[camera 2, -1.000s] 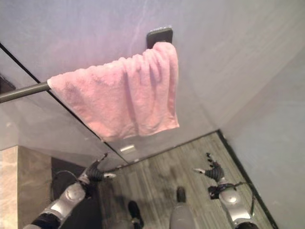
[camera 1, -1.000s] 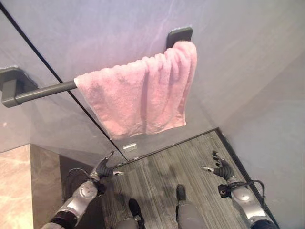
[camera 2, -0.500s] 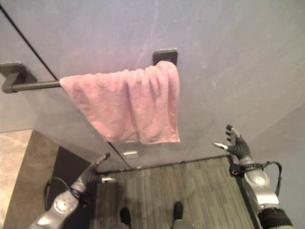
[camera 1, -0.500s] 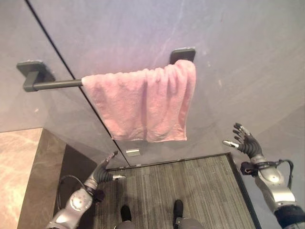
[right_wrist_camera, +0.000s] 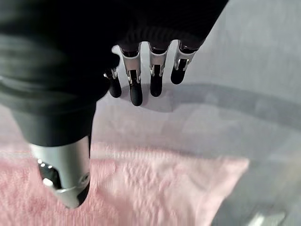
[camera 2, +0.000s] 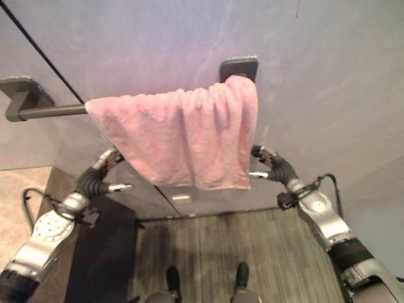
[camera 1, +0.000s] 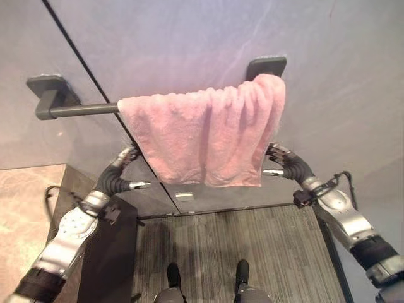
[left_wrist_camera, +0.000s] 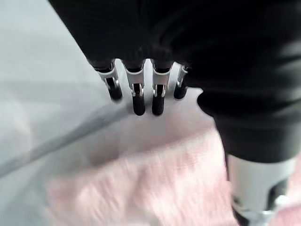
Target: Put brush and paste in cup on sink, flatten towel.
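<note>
A pink towel (camera 1: 205, 136) hangs bunched toward the right end of a dark grey wall bar (camera 1: 82, 110). My left hand (camera 1: 118, 177) is raised beside the towel's lower left edge, fingers relaxed and holding nothing. My right hand (camera 1: 285, 165) sits at the towel's lower right edge, fingers also loose, thumb pointing at the cloth. In the left wrist view the towel (left_wrist_camera: 155, 188) lies just past my fingers (left_wrist_camera: 136, 96). In the right wrist view the towel (right_wrist_camera: 155, 188) shows below my fingers (right_wrist_camera: 150, 70); neither hand grips it.
The bar's two dark mounts (camera 1: 266, 65) are fixed to a grey wall. A beige marble surface (camera 1: 25, 202) lies at the lower left beside a dark cabinet side (camera 1: 110, 252). Grey striped floor (camera 1: 246, 233) runs below the towel.
Both hands rose from low near the floor to the towel's lower corners, left at its left edge, right at its right edge. The camera view has also shifted.
</note>
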Available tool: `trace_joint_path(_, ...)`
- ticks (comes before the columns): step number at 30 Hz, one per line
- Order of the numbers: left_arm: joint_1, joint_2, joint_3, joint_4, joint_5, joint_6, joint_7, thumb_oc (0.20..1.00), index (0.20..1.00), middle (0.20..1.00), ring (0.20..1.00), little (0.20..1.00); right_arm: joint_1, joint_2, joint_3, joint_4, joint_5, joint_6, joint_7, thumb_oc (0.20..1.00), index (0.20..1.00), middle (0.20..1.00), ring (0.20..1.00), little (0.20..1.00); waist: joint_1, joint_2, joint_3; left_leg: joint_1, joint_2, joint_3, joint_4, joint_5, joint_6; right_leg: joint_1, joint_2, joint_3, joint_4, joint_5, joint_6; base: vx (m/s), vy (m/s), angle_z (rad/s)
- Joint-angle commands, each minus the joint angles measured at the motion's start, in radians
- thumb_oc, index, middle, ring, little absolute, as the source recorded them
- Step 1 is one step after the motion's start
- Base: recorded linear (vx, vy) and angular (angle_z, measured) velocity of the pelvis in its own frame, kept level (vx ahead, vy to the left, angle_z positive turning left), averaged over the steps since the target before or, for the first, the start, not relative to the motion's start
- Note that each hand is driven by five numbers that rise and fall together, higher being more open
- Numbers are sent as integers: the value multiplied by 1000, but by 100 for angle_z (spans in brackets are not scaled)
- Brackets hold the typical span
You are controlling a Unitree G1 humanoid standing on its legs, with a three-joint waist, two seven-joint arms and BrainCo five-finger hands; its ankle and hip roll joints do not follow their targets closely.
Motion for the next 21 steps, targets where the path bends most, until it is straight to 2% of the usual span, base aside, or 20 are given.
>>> trace_joint_path(1, -252, -43, -139, 13, -52, -55, -16, 1000, 1000, 1000, 1000, 1000, -206, 82, 67, 9, 73, -17, 8, 1000, 1000, 1000, 1000, 1000, -17, -53, 12, -36, -11, 27, 3, 47, -26, -4, -62, 16, 1, 12, 82, -55, 16, -16)
trace_joint_path(5, -345, -94, -223, 44, -63, -47, -13, 1000, 1000, 1000, 1000, 1000, -274, 130, 103, 7, 89, -19, -8, 1000, 1000, 1000, 1000, 1000, -27, -57, 9, -72, -6, 31, 3, 54, -27, -49, -61, 30, 1, 30, 87, -22, 16, -13)
trace_joint_path(6, -374, -106, -264, 46, -53, -38, -20, 1000, 1000, 1000, 1000, 1000, -277, 159, 110, 2, 120, -18, -4, 200, 200, 200, 200, 200, -34, -58, 15, -66, -6, 35, 3, 50, -26, -48, -61, 36, 1, 32, 91, 43, 29, -19)
trace_joint_path(7, -366, -107, -267, 45, -55, -34, -27, 583, 583, 583, 583, 583, -265, 177, 94, 0, 136, -22, -4, 200, 200, 200, 200, 200, -36, -58, 16, -65, -6, 38, 3, 51, -25, -52, -61, 40, 1, 36, 92, 43, 29, -13)
trace_joint_path(9, -345, -112, -261, 44, -62, -28, -36, 200, 200, 200, 200, 200, -249, 198, 81, -5, 153, -23, -5, 200, 200, 200, 200, 200, -36, -60, 18, -59, -7, 42, 3, 48, -23, -49, -62, 45, 1, 36, 92, 24, 24, -10)
trace_joint_path(11, -249, -129, -219, 28, -55, -15, -49, 200, 200, 200, 200, 200, -158, 233, 38, -88, 175, -34, 9, 200, 200, 200, 200, 200, -41, -61, 17, -31, -8, 53, 3, 39, -19, -32, -63, 49, 1, 36, 93, 59, 33, -15)
trace_joint_path(13, -212, -127, -200, 11, -48, -12, -54, 200, 200, 200, 200, 200, -119, 231, 16, -123, 171, -41, 13, 200, 200, 200, 200, 200, -42, -61, 13, -24, -8, 54, 3, 36, -18, -27, -63, 49, 1, 34, 93, 49, 21, -8)
trace_joint_path(18, 21, -51, 38, -267, 2, -41, -81, 200, 200, 200, 200, 200, 157, 195, -193, -458, 174, -103, 75, 200, 200, 200, 200, 200, -48, -65, -9, 23, -3, 48, 3, 15, -17, 27, -62, 29, 1, 9, 93, 81, 0, -1)
trace_joint_path(19, 69, -66, 113, -324, 12, -65, -60, 200, 200, 200, 200, 200, 212, 213, -235, -521, 182, -118, 85, 200, 200, 200, 200, 200, -46, -69, -17, 27, -2, 43, 3, 13, -17, 37, -62, 22, 1, 1, 92, 72, -39, 7)
trace_joint_path(20, 127, -128, 177, -351, -5, -84, -25, 200, 200, 200, 200, 200, 269, 252, -263, -573, 199, -129, 88, 200, 200, 200, 200, 200, -44, -73, -25, 29, -1, 37, 3, 14, -17, 44, -63, 14, 1, -4, 88, 55, -54, 8)
trace_joint_path(21, 165, -223, 178, -308, -67, -88, 10, 282, 282, 282, 282, 282, 296, 303, -266, -546, 192, -136, 75, 200, 200, 200, 200, 200, -37, -77, -27, 33, -1, 30, 3, 12, -18, 56, -64, 2, 1, -9, 86, 19, -73, 12)
